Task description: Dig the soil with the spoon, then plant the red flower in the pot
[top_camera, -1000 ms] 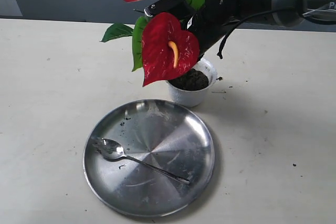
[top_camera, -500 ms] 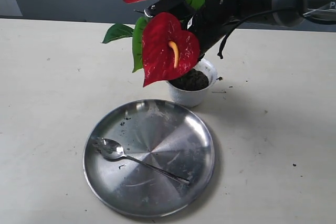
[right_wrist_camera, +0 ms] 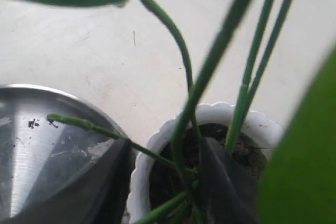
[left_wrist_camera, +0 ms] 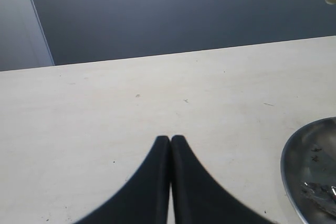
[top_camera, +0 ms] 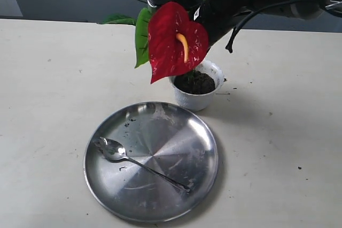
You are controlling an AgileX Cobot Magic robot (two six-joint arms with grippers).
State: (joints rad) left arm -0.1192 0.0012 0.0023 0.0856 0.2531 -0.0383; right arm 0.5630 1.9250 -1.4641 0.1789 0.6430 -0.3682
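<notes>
The red flower (top_camera: pixel 176 46) stands with its stems in the soil (top_camera: pixel 195 83) of the white pot (top_camera: pixel 195 100), just behind the steel plate. In the right wrist view, my right gripper (right_wrist_camera: pixel 163 182) is open over the pot (right_wrist_camera: pixel 220 111). Its two black fingers stand wide apart on either side of the green stems (right_wrist_camera: pixel 181 51), above the soil (right_wrist_camera: pixel 247 150). The spoon (top_camera: pixel 109 149) lies on the plate, bowl to the left. My left gripper (left_wrist_camera: pixel 170 139) is shut on nothing over bare table and is out of the exterior view.
The large round steel plate (top_camera: pixel 160 132) sits at the front centre with dirt crumbs on it; its rim (left_wrist_camera: pixel 310 161) shows in the left wrist view. A few soil crumbs lie on the table to the right of the pot. A dark wall runs behind the table.
The right arm has risen a little. The flower has lifted and swung more upright over the pot, and the pot has shifted slightly right. The spoon and plate have barely moved.
</notes>
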